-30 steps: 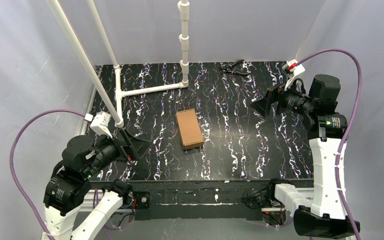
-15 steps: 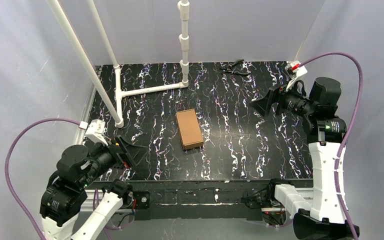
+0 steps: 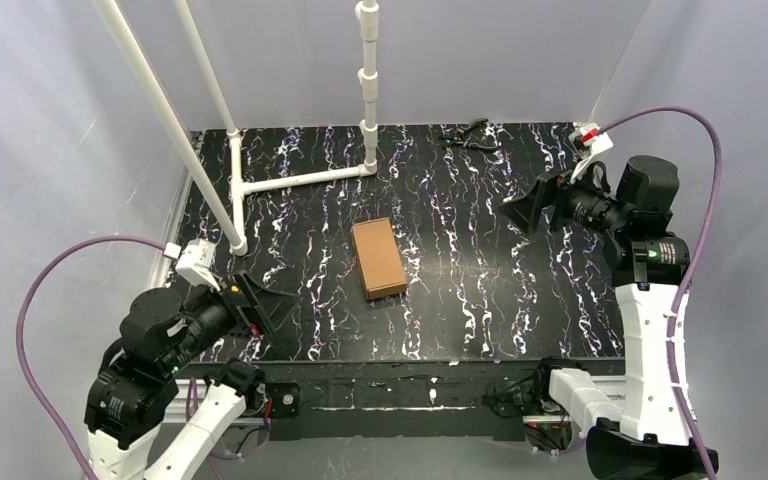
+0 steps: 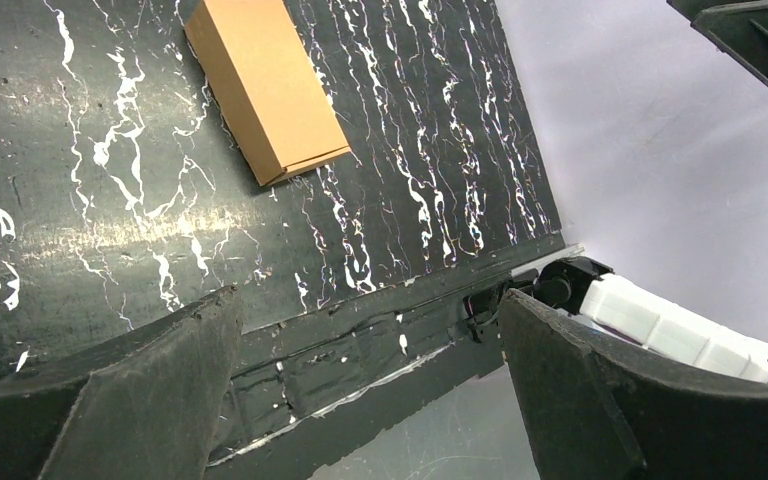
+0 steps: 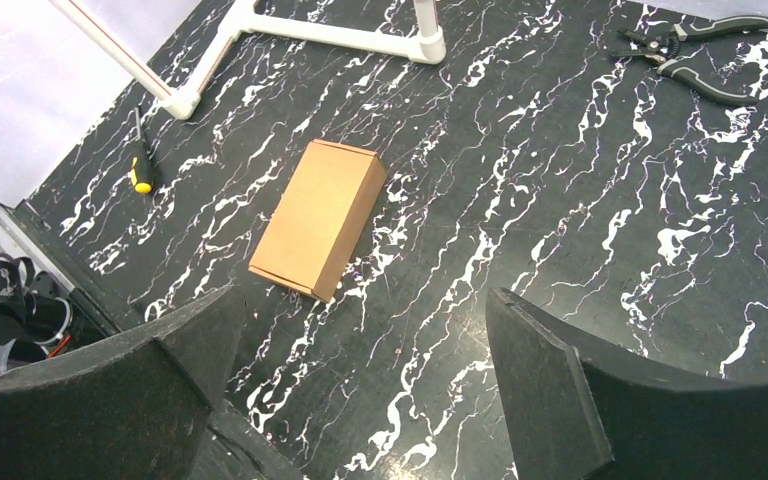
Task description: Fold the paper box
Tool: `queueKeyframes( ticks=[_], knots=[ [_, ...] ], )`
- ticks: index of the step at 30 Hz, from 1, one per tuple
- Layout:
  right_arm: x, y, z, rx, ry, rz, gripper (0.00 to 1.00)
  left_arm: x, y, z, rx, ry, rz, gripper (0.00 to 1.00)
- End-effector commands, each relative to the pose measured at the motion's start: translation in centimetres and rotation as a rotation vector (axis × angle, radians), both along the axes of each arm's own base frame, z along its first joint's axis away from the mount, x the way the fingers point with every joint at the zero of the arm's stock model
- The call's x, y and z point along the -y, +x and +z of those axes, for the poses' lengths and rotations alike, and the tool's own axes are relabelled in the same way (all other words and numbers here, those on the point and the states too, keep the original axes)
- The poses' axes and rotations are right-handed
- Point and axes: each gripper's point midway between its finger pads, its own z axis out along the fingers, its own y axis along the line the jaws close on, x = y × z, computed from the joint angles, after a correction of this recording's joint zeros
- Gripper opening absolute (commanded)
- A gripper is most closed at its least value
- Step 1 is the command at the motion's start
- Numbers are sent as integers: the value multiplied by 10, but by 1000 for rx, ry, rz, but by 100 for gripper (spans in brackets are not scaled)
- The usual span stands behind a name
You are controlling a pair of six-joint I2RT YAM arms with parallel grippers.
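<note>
A black surface veined with white fills the enclosure. Pale grey-white walls close its left, far and right sides. White pipe framing stands far left under even light.

Paper box on table between left fingers and right fingers (well apart), pliers behind.

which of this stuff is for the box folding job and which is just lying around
For the job:
- box, mid-table

Just lying about:
- pliers, far right corner
- screwdriver, left side by the pipe foot
- white pipe frame, far left
</note>
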Motion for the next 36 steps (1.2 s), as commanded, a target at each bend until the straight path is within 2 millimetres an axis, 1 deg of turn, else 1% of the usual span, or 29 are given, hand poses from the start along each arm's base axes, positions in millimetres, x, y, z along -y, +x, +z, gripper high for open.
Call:
queueKeyframes(
  ticks=[1,19,28,31,36],
  knots=[
    [3,2,7,43,-4,-15,98,-3,1,0,18,11,11,98],
    [5,4,4,40,-9,-27,98,-1,3,-3,14,15,3,98],
    [5,7,-2,32,-4,-33,98,1,4,-5,12,3,-2,98],
    [2,5,-5,30,-3,-7,99,3,4,-6,13,-8,-8,98],
    [-9,-5,-11,29,5,93,99,10,6,-10,14,-45,-25,98]
  ],
)
